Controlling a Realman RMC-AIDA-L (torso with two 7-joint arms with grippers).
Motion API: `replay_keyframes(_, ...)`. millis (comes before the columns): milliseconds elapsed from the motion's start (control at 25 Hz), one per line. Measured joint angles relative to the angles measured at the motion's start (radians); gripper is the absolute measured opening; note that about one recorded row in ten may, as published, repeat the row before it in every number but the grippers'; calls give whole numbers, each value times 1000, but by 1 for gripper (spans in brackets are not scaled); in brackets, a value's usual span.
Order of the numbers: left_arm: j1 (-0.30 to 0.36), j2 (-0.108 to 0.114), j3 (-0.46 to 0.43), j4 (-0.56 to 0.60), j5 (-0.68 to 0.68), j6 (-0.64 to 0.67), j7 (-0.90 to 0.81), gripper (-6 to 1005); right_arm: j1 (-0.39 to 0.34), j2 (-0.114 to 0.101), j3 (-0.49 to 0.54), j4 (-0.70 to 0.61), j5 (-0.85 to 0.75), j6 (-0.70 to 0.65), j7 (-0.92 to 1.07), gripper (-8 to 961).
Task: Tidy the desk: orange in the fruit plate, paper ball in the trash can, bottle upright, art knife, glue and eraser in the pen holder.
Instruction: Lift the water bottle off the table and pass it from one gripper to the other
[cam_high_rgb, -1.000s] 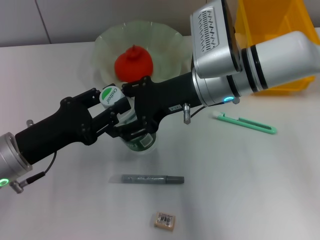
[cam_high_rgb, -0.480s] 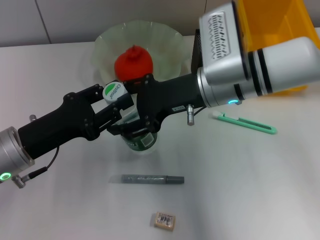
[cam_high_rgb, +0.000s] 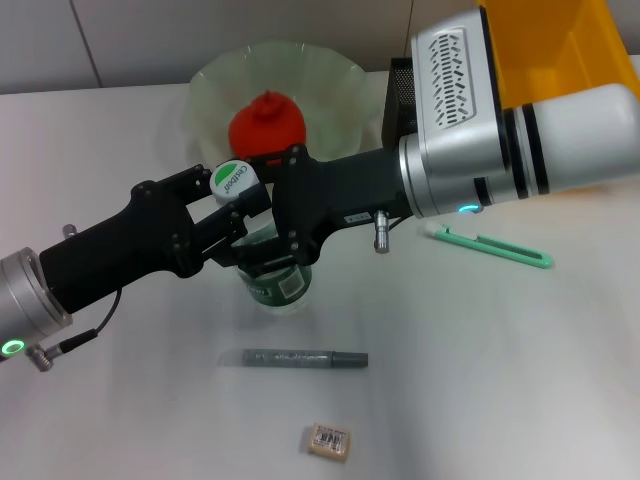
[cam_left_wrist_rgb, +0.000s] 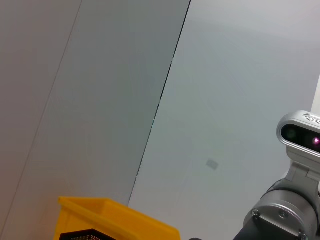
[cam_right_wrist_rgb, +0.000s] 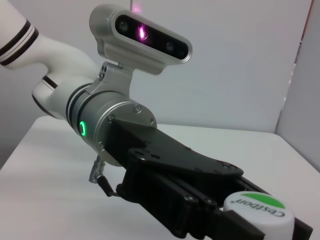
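clear bottle (cam_high_rgb: 275, 280), green label, white cap

Two arms with matte black gripper (cam_high_rgb: 262, 232) linkages, silver metal wrist collars, small green ring lights, white forearm shell with black bands at 3 o'clock, grey vented camera housing, thin black cable, small screws

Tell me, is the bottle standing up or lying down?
Standing up. The bottle has its base on the desk and its white cap on top, with the left gripper and right gripper both around it.
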Motion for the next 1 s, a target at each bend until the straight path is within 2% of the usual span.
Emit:
replay_keyframes(760,0,0,-1,3,-2,6,-2,444,-10,-1,-3,7,34,0,0,676)
replay_keyframes(1000,-1,0,-1,3,-2,6,-9,444,-11,-3,-3,7,37,0,0,698)
